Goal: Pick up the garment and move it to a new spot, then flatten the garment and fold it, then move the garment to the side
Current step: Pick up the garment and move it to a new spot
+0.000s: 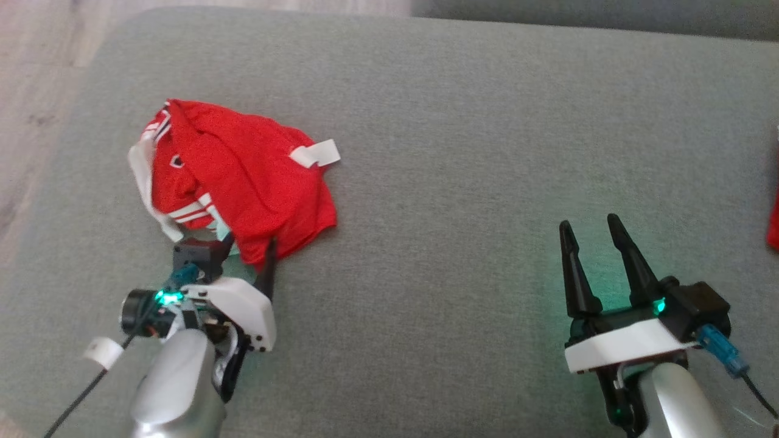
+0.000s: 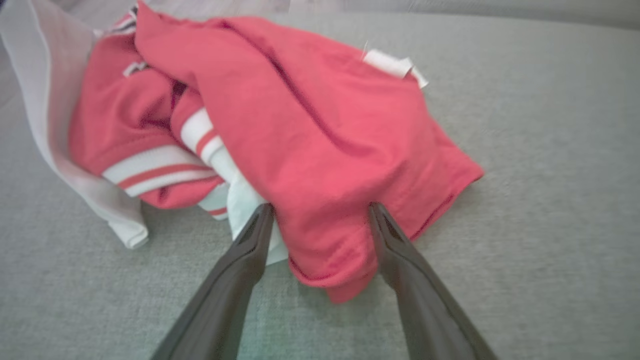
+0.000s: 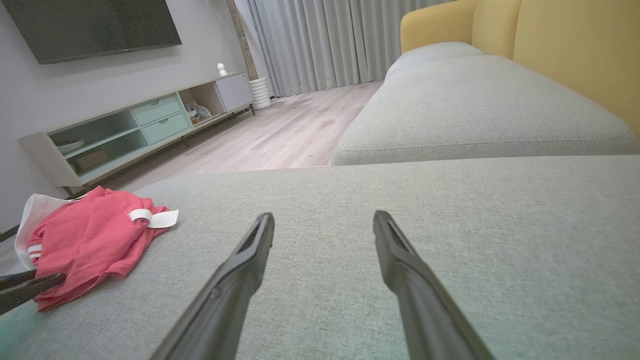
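Note:
The garment (image 1: pixel 237 176) is a red top with white striped trim and a white label, lying crumpled at the left of the grey sofa cushion (image 1: pixel 462 152). My left gripper (image 1: pixel 249 249) is at its near edge, open, with a fold of red cloth between the two fingers. In the left wrist view the garment (image 2: pixel 310 130) bulges between my left gripper (image 2: pixel 320 210). My right gripper (image 1: pixel 590 222) stands open over bare cushion far to the right, holding nothing. In the right wrist view the garment (image 3: pixel 90 235) lies far left of my right gripper (image 3: pixel 322 216).
Wood floor (image 1: pixel 36 91) runs past the cushion's left edge. Something red (image 1: pixel 774 225) pokes in at the head view's right edge. A second grey cushion (image 3: pixel 475 100), a yellow sofa back (image 3: pixel 575 50) and a low TV cabinet (image 3: pixel 125 130) lie beyond.

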`<state>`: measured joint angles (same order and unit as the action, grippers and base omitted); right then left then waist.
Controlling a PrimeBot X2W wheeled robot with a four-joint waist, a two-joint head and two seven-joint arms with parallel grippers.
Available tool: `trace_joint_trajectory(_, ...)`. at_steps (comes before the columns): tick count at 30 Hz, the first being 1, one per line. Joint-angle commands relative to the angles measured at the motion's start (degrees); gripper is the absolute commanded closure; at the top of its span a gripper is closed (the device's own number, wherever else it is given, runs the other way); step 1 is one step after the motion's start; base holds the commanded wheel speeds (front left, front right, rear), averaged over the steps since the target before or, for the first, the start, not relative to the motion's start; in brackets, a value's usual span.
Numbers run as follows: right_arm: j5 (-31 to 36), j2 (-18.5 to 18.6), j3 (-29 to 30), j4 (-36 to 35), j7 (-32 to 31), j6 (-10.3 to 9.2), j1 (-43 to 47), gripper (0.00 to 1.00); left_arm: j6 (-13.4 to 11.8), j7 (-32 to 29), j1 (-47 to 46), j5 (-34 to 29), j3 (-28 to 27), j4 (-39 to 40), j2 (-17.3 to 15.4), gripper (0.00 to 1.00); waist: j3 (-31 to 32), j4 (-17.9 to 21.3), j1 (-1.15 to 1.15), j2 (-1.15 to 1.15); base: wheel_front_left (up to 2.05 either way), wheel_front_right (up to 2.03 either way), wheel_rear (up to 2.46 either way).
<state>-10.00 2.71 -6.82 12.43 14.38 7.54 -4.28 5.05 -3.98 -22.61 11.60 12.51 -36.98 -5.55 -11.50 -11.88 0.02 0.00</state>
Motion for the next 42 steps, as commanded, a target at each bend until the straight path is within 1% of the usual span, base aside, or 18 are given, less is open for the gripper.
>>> trace_joint_trajectory(1,0.25,0.17,-1.47,-2.06,0.62,-0.05,-2.18,0.00,-0.63,-0.43,-2.60,-0.02,-2.24,0.40,-2.13,0.00,-1.09,1.25,-0.02,0.00,0.00,0.00,0.00)
trace_joint_trajectory(4,0.25,0.17,-1.39,-2.11,0.62,-0.05,-2.69,0.00,-1.60,-1.11,-3.94,0.41,-2.87,-2.15,-2.33,0.00,-1.61,2.05,-0.02,0.00,0.00,0.00,0.00)
trace_joint_trajectory(8,0.37,0.17,-1.25,-1.97,0.62,-0.05,-2.95,0.00,-0.57,-1.42,-5.02,1.46,-2.41,-4.44,-1.91,0.00,-1.91,2.64,-0.02,0.00,0.00,0.00,0.00)
trace_joint_trajectory(9,0.41,0.17,-1.32,-1.88,0.62,-0.05,-3.02,0.00,-0.23,-0.98,-5.28,1.64,-2.17,-4.62,-1.85,0.11,-1.90,2.80,-0.02,0.00,0.00,0.00,0.00)
trace_joint_trajectory(10,0.45,0.17,-1.42,-1.80,0.62,-0.05,-3.09,0.00,0.11,-0.20,-5.55,1.73,-1.89,-4.54,-1.85,0.70,-1.83,2.97,-0.02,0.00,0.00,0.00,0.00)
trace_joint_trajectory(11,0.49,0.17,-1.47,-1.74,0.62,-0.05,-3.19,0.00,0.41,0.83,-5.81,1.91,-1.68,-4.28,-1.82,1.00,-1.71,3.15,-0.02,0.00,0.00,0.00,0.00)
trace_joint_trajectory(15,0.11,0.17,-1.76,-1.41,0.62,-0.05,-3.36,0.00,1.42,5.09,-6.61,2.24,-0.19,-1.96,-1.82,1.00,-0.59,3.83,-0.02,0.00,0.00,0.00,0.00)
trace_joint_trajectory(17,-0.05,0.17,-1.91,-1.29,0.62,-0.05,-3.32,0.00,1.59,6.04,-6.79,2.28,0.23,-1.02,-1.88,1.00,-0.17,4.02,-0.02,0.00,0.00,0.00,0.00)
trace_joint_trajectory(18,-0.42,0.17,-2.15,-1.11,0.62,-0.05,-3.20,0.00,1.73,7.70,-7.30,2.12,0.75,1.26,-2.28,1.00,0.74,4.47,-0.02,0.00,0.00,0.00,0.00)
trace_joint_trajectory(20,-0.90,0.17,-2.23,-0.97,0.62,-0.05,-2.97,0.00,1.78,8.80,-7.89,1.66,1.20,3.94,-2.85,1.00,1.74,5.00,-0.02,0.00,0.00,0.00,0.00)
trace_joint_trajectory(23,-1.60,0.17,-2.53,-0.86,0.62,-0.05,-2.67,0.00,1.83,8.92,-9.05,1.02,1.92,8.73,-3.65,1.00,2.88,6.00,-0.02,0.00,0.00,0.00,0.00)
trace_joint_trajectory(26,-2.19,0.17,-3.02,-0.80,0.62,-0.05,-2.60,0.00,1.97,6.97,-10.85,0.42,3.24,14.02,-4.58,1.00,3.64,7.35,-0.02,0.00,0.00,0.00,0.00)
trace_joint_trajectory(31,-3.59,0.17,-3.44,-1.12,0.62,-0.05,-2.85,0.00,2.22,1.48,-15.50,0.05,5.90,22.55,-6.69,1.00,3.71,9.87,-0.02,0.00,0.00,0.00,0.00)
trace_joint_trajectory(34,-4.33,0.17,-3.98,-1.21,0.62,-0.05,-3.13,0.00,2.32,-1.24,-18.28,0.25,7.44,26.38,-8.01,1.00,3.45,11.42,-0.02,0.00,0.00,0.00,0.00)
trace_joint_trajectory(38,-5.27,0.17,-4.41,-1.45,0.62,-0.05,-3.62,0.00,2.38,-4.32,-20.95,1.20,9.33,29.32,-9.64,1.00,3.00,13.49,-0.02,0.00,0.00,0.00,0.00)
trace_joint_trajectory(42,-6.12,0.17,-4.72,-1.64,0.62,-0.05,-3.93,0.00,2.41,-6.56,-22.06,2.29,11.58,30.17,-10.83,1.00,2.64,15.61,-0.02,0.00,0.00,0.00,0.00)
